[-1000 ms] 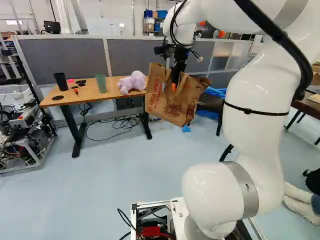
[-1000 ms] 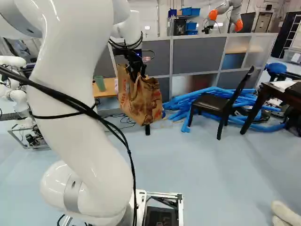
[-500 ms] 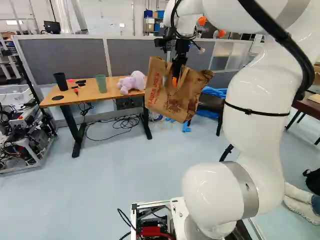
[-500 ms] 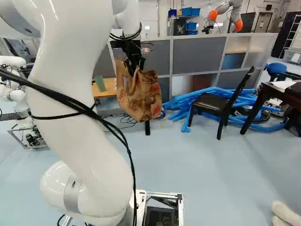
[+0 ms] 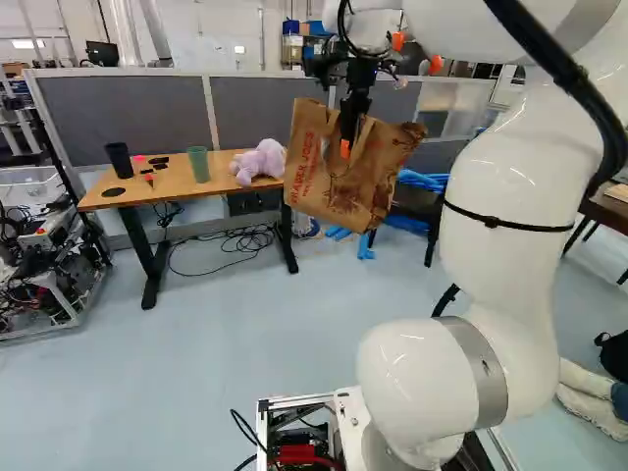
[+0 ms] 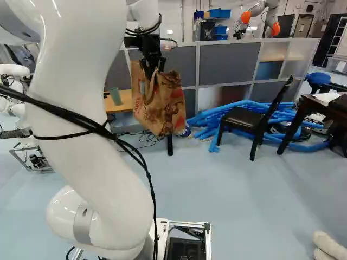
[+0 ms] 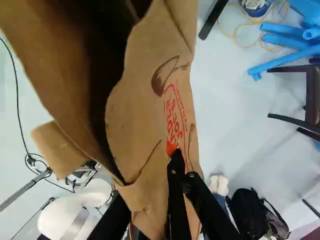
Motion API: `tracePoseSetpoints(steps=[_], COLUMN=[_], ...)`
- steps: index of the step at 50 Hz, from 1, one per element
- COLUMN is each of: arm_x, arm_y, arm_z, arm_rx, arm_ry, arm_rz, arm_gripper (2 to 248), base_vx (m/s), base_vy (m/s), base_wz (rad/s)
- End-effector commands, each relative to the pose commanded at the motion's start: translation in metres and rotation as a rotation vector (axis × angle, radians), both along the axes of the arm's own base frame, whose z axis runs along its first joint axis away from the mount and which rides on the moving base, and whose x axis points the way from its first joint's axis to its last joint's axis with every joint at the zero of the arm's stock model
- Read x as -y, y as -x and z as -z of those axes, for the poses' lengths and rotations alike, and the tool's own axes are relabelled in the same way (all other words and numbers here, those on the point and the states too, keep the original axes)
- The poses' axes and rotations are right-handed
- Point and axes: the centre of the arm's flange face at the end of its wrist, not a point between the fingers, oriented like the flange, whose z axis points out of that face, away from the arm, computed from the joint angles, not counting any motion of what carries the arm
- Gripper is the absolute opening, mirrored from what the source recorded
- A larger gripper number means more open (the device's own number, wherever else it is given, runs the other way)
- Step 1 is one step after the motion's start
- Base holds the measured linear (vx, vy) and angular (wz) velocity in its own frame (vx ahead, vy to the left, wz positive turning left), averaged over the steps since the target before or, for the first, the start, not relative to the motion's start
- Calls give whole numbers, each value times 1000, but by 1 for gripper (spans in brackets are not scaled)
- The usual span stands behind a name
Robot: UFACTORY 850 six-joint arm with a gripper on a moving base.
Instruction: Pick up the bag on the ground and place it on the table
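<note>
- Table (image 5: 175,188), holding dark tumbler (image 5: 119,162), green tumbler (image 5: 199,165) and plush toy (image 5: 260,162), awaits our bag; carrying across and setting down remain.
- Paper grocery bag (image 5: 319,186) hangs off the floor by the table's right end; our pick-up is done.
- Gripper (image 5: 345,140): we judge its fingers clamped on the bag's paper, nearly together, one partly hidden.

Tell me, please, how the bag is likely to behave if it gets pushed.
The bag looks like thin, creased paper, so its sides would probably crumple rather than resist. Hanging tilted from the gripper, it may swing or twist. Being paper, it may be light for its size, though its dark inside hides any contents.
</note>
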Motion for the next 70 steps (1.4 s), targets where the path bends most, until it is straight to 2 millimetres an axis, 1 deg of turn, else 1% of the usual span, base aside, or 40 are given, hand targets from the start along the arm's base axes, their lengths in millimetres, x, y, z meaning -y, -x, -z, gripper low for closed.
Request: tracePoseSetpoints(steps=[8,20,26,70], arm_x=[0,0,0,-1], arm_y=[4,4,6,19], arm_z=[-12,-16,-22,-90], arm_rx=[-2,-28,-22,122], arm_ry=[0,-1,-1,2], arm_rz=[-2,-4,-4,-5], arm_gripper=[21,21,21,21], base_vx=[0,0,0,0], base_vy=[0,0,0,0], base_wz=[0,0,0,0])
